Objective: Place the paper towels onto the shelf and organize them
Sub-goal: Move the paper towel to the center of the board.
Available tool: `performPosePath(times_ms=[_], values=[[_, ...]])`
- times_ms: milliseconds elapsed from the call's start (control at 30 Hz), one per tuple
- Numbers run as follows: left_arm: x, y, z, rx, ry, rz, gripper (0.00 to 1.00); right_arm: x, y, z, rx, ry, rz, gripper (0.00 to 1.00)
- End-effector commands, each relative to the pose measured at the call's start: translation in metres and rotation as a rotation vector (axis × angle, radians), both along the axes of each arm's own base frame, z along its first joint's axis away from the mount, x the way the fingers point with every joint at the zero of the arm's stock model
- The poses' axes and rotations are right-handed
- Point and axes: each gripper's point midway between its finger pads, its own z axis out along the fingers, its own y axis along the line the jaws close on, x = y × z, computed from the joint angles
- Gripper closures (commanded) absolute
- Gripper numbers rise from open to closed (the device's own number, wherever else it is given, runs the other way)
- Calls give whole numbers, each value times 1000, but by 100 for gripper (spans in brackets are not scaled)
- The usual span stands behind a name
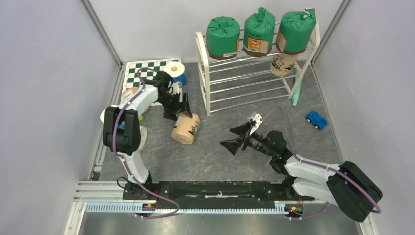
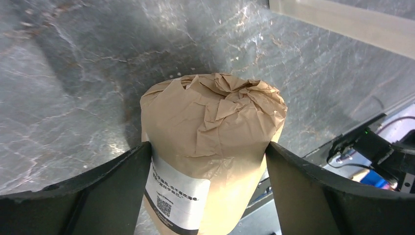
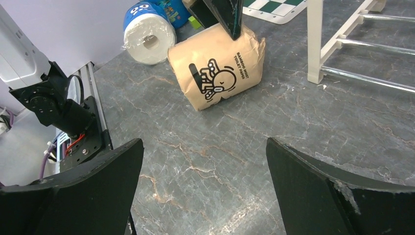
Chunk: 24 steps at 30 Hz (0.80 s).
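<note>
**Entry: tan roll on the floor, grasp in hand**

We list the left gripper [image 1: 180, 113], left of centre in the top view, with its jaws wide astride a tan roll [image 1: 186, 129] lying on the floor. Its fingers [image 2: 122, 186] sit at the roll's flanks; whether they bite yet we cannot tell.

Step, as we judge it: grasping. The next move calls for a brief close and a reopening, with the roll left on the floor. On the shelf [image 1: 203, 73] at upper right, three green rolls [image 1: 222, 36] fill the top tier and a shelved tan roll [image 1: 283, 63] sits below.

The right gripper [image 1: 239, 137], at centre, is agape and empty.

Also present: a blue-wrapped roll [image 1: 175, 72] at the chessboard mat [image 1: 142, 68]; a toy car [image 1: 316, 119] at right.
</note>
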Motion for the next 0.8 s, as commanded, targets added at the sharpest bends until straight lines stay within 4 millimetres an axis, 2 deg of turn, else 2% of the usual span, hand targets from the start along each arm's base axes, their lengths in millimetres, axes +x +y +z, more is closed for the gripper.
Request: performPosePath(times_ms=[0, 100, 233, 467, 567, 633, 700, 767], values=[[-11, -12, 10, -94, -17, -47, 14, 3, 11, 32, 77, -69, 20, 2], [-16, -13, 15, -107, -33, -39, 24, 1, 16, 32, 83, -64, 33, 2], [-26, -20, 25, -177, -85, -34, 28, -3, 24, 33, 88, -56, 52, 2], [-40, -31, 67, -324, -328, 24, 41, -3, 38, 34, 132, -5, 43, 2], [-48, -34, 76, -382, -397, 68, 43, -1, 47, 30, 130, 18, 40, 2], [-53, -33, 68, -369, -397, 92, 41, 1, 51, 25, 119, 37, 34, 2], [-57, -28, 62, -330, -380, 98, 30, 4, 52, 19, 109, 53, 24, 2], [-59, -24, 64, -297, -387, 98, 24, 5, 51, 15, 95, 57, 16, 2]])
